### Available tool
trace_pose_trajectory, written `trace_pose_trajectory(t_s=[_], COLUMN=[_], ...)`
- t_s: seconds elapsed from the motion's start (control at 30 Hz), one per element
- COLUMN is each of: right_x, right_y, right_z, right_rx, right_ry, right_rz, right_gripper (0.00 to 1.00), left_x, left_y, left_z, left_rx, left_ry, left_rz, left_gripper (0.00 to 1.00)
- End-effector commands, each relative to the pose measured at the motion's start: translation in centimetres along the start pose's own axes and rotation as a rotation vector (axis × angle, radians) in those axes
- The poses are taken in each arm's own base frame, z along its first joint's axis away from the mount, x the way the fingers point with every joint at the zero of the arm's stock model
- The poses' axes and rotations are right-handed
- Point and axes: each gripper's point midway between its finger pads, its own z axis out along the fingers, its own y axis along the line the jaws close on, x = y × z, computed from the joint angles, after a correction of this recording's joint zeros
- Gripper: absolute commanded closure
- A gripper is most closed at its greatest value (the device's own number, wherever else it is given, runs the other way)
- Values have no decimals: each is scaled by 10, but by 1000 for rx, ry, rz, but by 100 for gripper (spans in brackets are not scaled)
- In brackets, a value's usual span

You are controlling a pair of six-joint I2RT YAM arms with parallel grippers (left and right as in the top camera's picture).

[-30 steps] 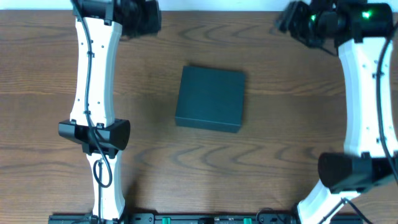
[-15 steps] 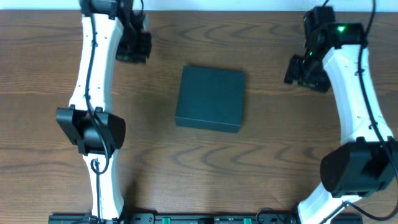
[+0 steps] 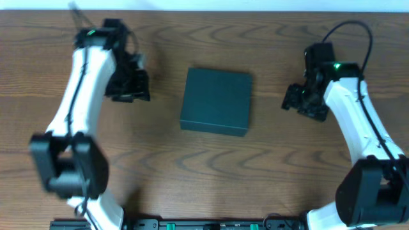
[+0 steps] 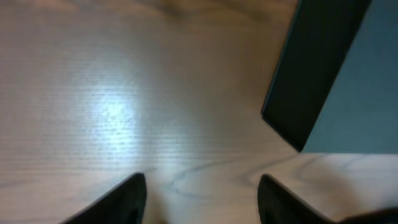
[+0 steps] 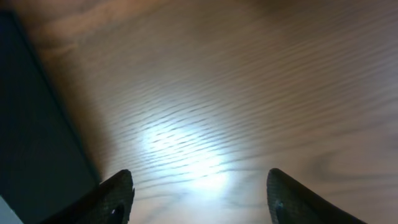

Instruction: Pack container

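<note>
The container, a dark teal square box with its lid down, lies flat in the middle of the wooden table. My left gripper hovers to its left, apart from it, open with only bare wood between the fingers. The left wrist view has the container's corner and side wall at the upper right. My right gripper hangs to the container's right, also open and empty. In the right wrist view the container fills the left edge, just beyond the left finger.
The brown wooden table stretches around the box. A white strip runs along its far edge. A black rail with the arm bases lines the near edge.
Both arms have swung in from the far corners toward the container's two sides and come lower. The left gripper has gone from shut to open; the right has widened slightly.
</note>
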Motion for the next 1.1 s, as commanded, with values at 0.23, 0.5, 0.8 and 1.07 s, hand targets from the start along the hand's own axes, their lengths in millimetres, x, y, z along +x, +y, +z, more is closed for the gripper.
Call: trace_pose_trajectory(t_s=[0.23,0.5,0.8,1.07], right_x=[-15,-23,-27,-37], right_y=[38,71,103,124], right_z=[31,56,74,67], right_rx=[-218,-363,-494,-572], right_ry=[-29,33,81,52], right_rz=[142,219,223,245], right_gripper=[47,99,99,99], left_x=[-3,-46,-52,-60], left_y=[-16,-31,-67,-83], left_z=[65,65,88,119], left_rx=[405,489,512,597], left_ry=[-42,-180,-161,-107], left_rz=[-158,-177,-136,-196], left_gripper=[34,94,94,94])
